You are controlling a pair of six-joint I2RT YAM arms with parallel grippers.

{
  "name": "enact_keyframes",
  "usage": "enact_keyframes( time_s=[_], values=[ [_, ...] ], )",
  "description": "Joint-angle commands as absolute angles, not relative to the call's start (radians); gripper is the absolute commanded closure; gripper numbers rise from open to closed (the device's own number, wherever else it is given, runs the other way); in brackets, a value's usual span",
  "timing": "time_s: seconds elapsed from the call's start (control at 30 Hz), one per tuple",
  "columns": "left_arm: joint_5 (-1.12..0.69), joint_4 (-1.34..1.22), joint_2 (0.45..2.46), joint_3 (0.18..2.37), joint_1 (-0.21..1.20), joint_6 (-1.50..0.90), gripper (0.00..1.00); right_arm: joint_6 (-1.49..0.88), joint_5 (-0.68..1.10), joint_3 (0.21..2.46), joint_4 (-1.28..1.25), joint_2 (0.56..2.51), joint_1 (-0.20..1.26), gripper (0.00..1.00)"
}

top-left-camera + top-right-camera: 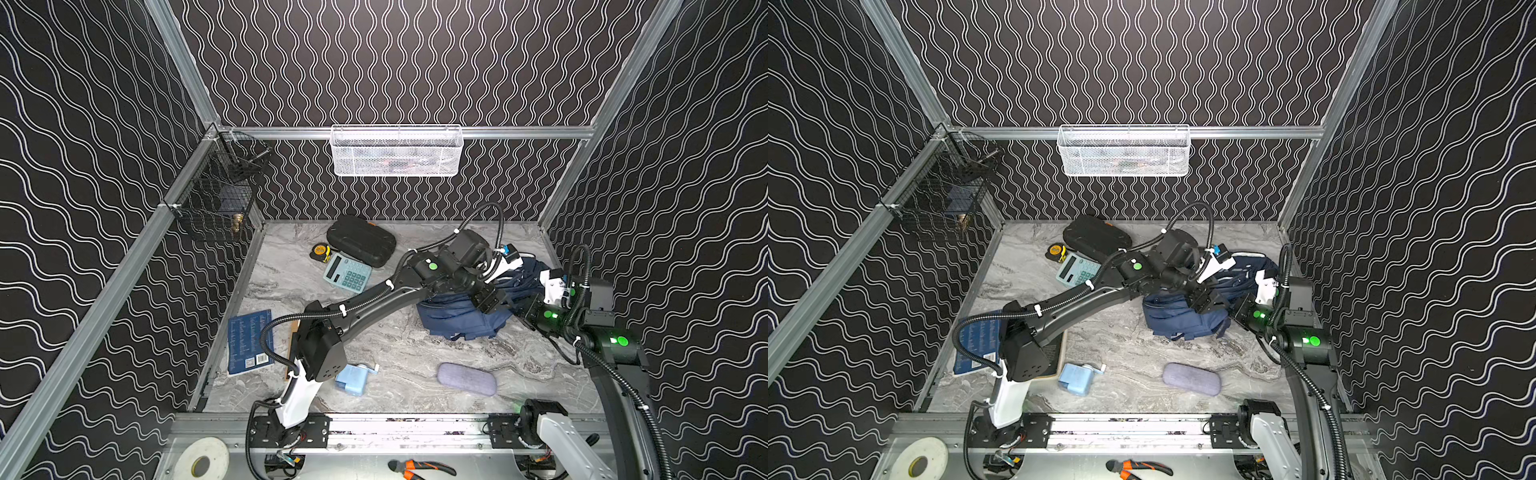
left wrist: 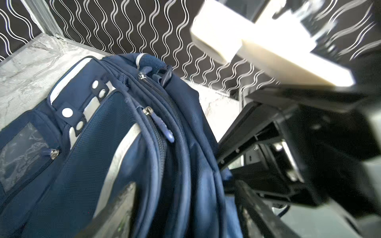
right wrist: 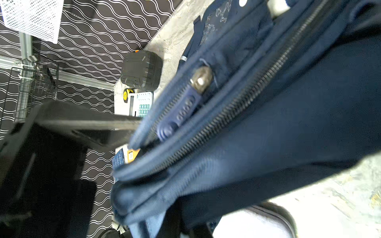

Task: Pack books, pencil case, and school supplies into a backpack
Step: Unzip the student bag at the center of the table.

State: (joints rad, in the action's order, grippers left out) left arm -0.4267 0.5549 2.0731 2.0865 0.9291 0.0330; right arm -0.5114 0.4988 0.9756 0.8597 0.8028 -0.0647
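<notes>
Three wavy-patterned black walls [image 1: 395, 62], marble tabletop [image 1: 395, 353], left tool [image 1: 496, 305] agape astride backpack [image 1: 457, 320], right tool [image 1: 523, 313] pinching it

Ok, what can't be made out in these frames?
- Black book: mostly hidden under the left arm in both top views.
- Left gripper: jaw gap hidden by its own body in top views.
- Right gripper: what it pinches, if anything; backpack fills much of its wrist view.
- White basket: contents blurred behind mesh.

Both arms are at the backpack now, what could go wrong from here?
The left claw and right claw crowd together over the backpack, so they may collide. The zipper pull is small; the open left claw may catch fabric instead. If the right claw's apparent pinch slips, the backpack may slump.
</notes>
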Motion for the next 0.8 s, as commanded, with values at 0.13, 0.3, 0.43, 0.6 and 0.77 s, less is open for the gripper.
enact_keyframes(
  time_s=[0.13,0.3,0.43,0.6,0.77],
  values=[
    [-0.305,0.517,2.033,2.053,0.931,0.080,0.83,-0.494,0.490,0.975,0.837,0.797,-0.064,1.00],
    [-0.227,0.436,1.976,2.017,0.924,0.032,1.00,-0.486,0.414,0.990,0.855,0.807,-0.064,0.92],
    [-0.205,0.319,1.891,1.942,0.847,-0.108,1.00,-0.436,0.279,1.095,0.861,0.836,-0.063,0.53],
    [-0.327,0.064,1.761,1.725,0.727,-0.231,1.00,-0.339,0.209,1.219,0.749,0.913,-0.052,0.52],
    [-0.563,-0.009,1.766,1.711,0.703,-0.193,1.00,-0.270,0.292,1.263,0.589,0.995,-0.052,0.55]
  ],
)
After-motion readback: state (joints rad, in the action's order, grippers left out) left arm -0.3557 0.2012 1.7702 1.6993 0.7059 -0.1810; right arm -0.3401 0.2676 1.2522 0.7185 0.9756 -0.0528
